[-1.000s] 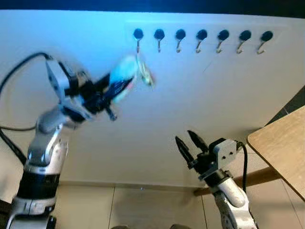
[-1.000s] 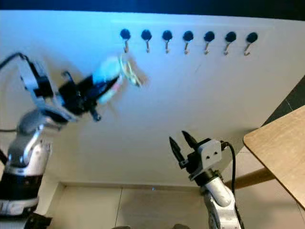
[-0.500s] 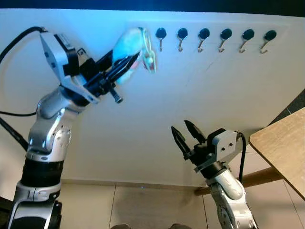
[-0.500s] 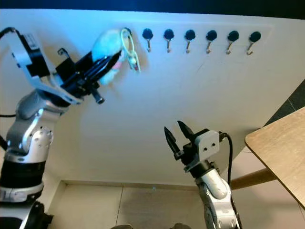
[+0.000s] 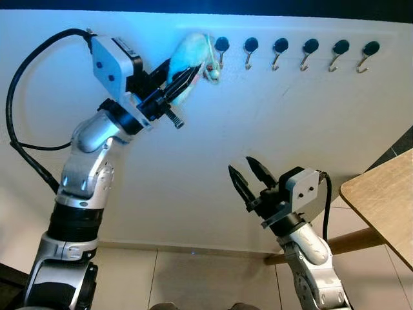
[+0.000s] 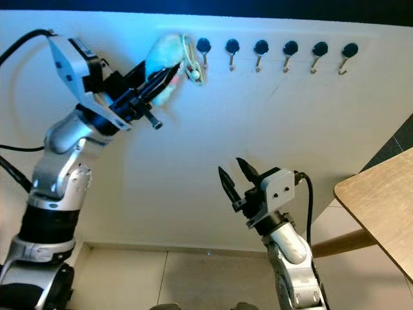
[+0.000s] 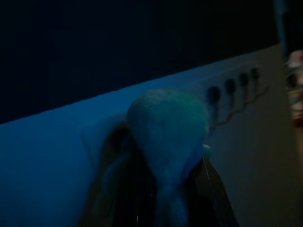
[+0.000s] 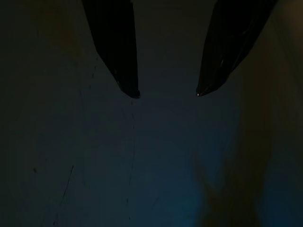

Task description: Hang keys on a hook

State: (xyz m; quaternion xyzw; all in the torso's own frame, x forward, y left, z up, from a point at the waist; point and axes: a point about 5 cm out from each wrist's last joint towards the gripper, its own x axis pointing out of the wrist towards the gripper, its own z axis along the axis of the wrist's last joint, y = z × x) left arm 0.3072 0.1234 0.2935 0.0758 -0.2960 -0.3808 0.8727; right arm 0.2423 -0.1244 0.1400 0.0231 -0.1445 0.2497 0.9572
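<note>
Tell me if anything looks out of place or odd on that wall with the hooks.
Nothing stands out. The hooks sit in an even row on the wall, none bent or missing. The left gripper holds the fluffy keychain up at the leftmost end; the right gripper hangs open below.

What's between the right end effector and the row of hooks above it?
Only bare white wall, in both eye views. The right end effector hangs open well below the hooks; the left end effector holds the keys up at the row's left end.

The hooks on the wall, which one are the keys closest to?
The leftmost visible hook, right beside the fluffy keychain in the left end effector; the other hooks sit further right.
</note>
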